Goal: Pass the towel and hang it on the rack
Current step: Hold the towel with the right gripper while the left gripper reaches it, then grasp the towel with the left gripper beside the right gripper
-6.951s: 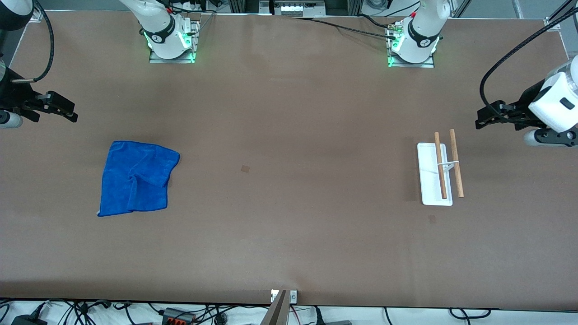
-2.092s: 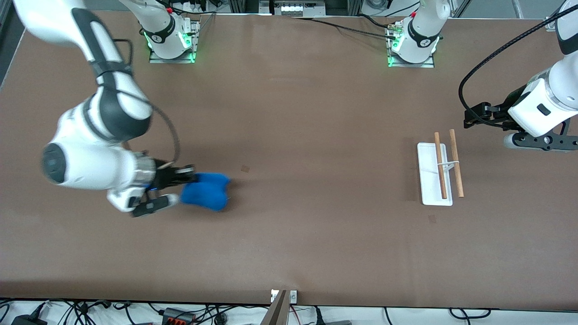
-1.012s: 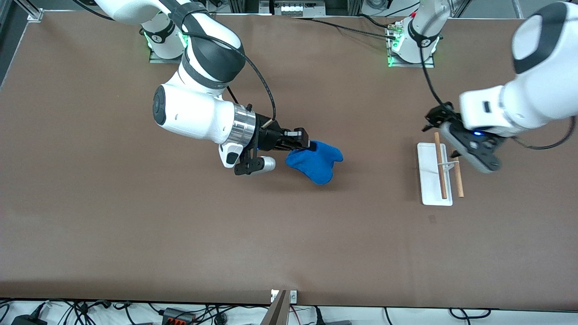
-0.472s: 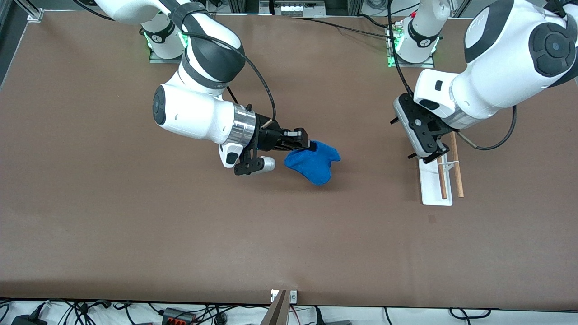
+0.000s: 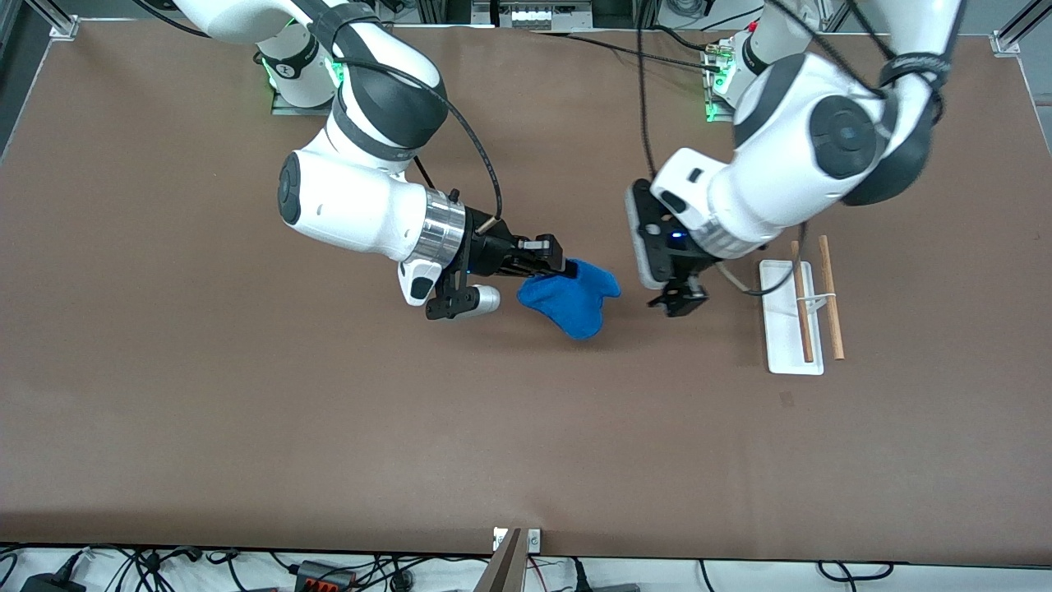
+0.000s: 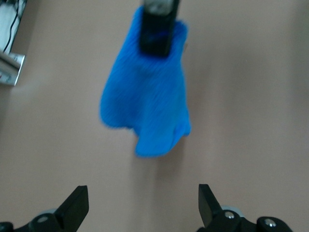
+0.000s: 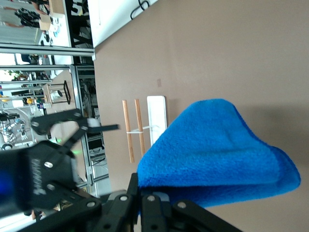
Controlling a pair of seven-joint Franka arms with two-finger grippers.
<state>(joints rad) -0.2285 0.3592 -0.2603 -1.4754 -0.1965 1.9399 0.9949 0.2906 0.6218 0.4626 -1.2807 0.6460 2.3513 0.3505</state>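
Two arms level, towel (image 5: 571, 302) between grippers

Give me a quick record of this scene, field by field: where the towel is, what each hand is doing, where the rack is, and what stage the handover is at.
towel: blue towel, bunched, hanging from the right hand over the middle of the table
right hand: right hand, shut on the towel
left hand: left hand, open, in the air between towel and rack, facing the towel
rack: rack, standing toward the left arm's end of the table, both rods bare
handover stage: towel not yet passed
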